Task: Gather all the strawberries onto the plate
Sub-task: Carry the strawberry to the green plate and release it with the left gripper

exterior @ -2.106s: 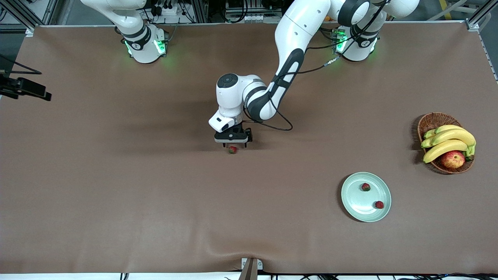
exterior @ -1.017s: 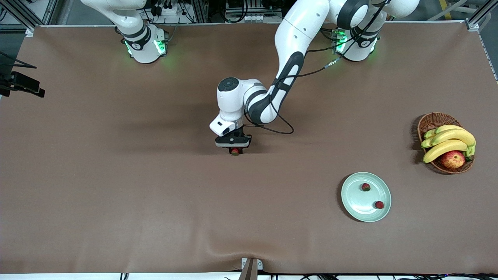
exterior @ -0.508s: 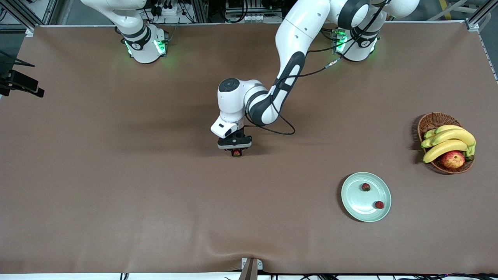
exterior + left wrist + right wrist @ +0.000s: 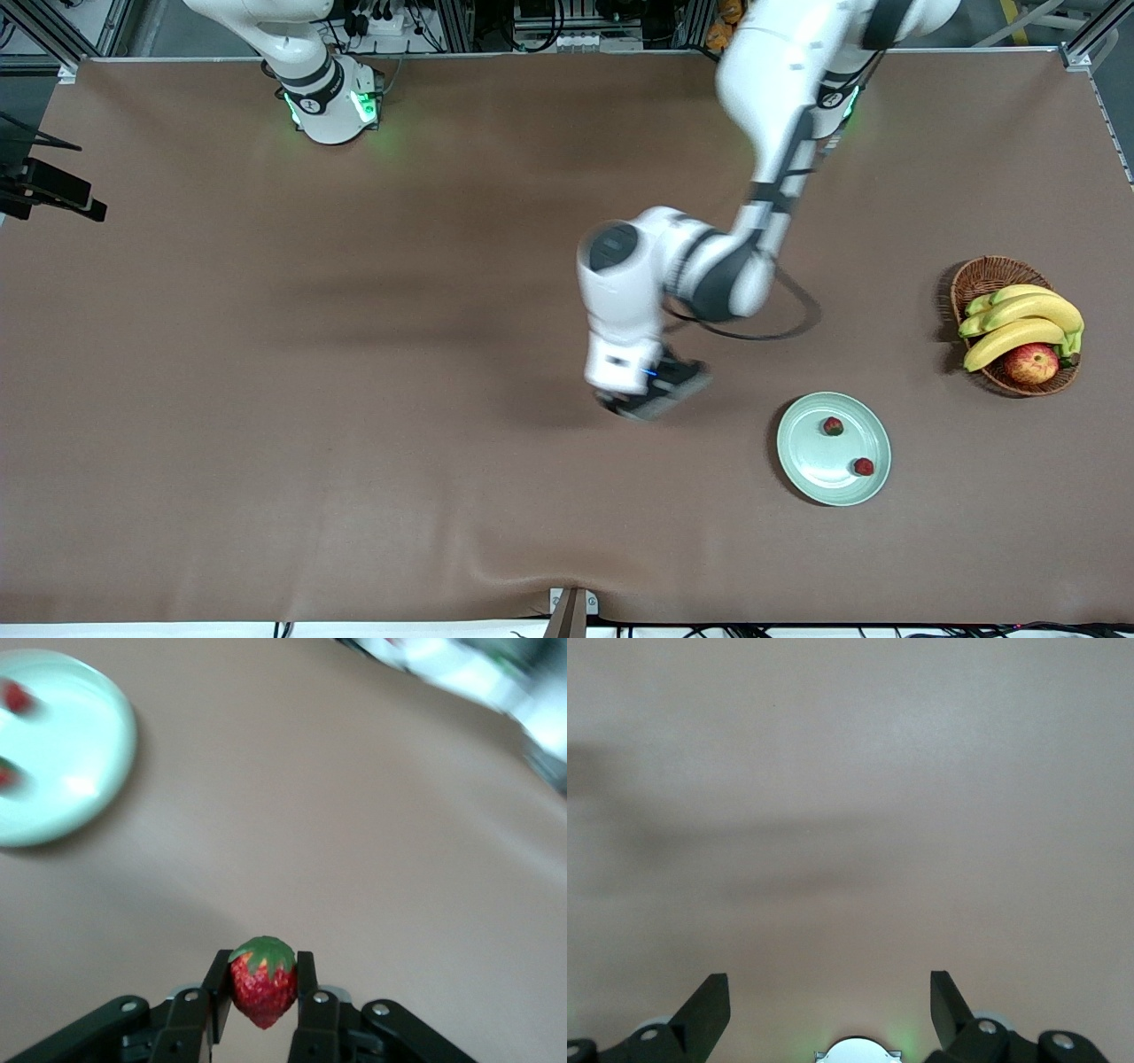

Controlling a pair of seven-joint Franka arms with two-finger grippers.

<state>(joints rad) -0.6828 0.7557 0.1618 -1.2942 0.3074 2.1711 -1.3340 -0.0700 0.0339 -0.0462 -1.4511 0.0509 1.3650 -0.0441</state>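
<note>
Red strawberry (image 4: 263, 981): clamped in left gripper (image 4: 263, 1005), over bare table (image 4: 354, 399).
Plate (image 4: 811, 474): two strawberries (image 4: 833, 426) held.
Right gripper (image 4: 830, 1010): spread wide, waiting.

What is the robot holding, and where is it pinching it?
The left gripper pinches a strawberry by its sides, leafy cap facing out. The right gripper holds nothing.

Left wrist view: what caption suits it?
Left gripper shut on a strawberry, over bare table, with the plate ahead.
</note>
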